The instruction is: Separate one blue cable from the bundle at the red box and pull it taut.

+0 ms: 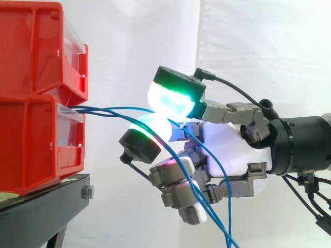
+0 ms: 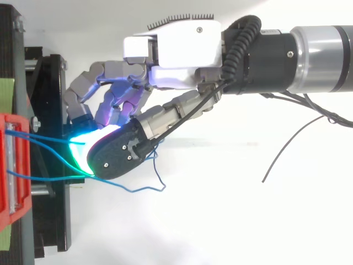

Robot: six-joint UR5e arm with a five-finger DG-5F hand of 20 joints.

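Thin blue cables (image 1: 111, 110) leave the front of the lower red bin (image 1: 31, 144) and run right to my hand (image 1: 227, 150). My thumb's green-glowing pad (image 1: 173, 95) presses down on a finger pad (image 1: 150, 129), and a blue cable is pinched where they meet. My other fingers curl below. Behind the pinch the blue strands hang (image 1: 217, 217) past the palm toward the lower right. From above, two strands (image 2: 38, 138) span from the red bin (image 2: 14, 218) to my hand (image 2: 176, 49), one higher and one lower, and a slack loop (image 2: 132, 189) trails beside the thumb.
A second red bin (image 1: 31, 46) is stacked on the lower one. Both sit on a black stand (image 1: 46, 201) at the left, with a white curtain behind. My hand hovers just right of the stand's edge (image 2: 52, 221).
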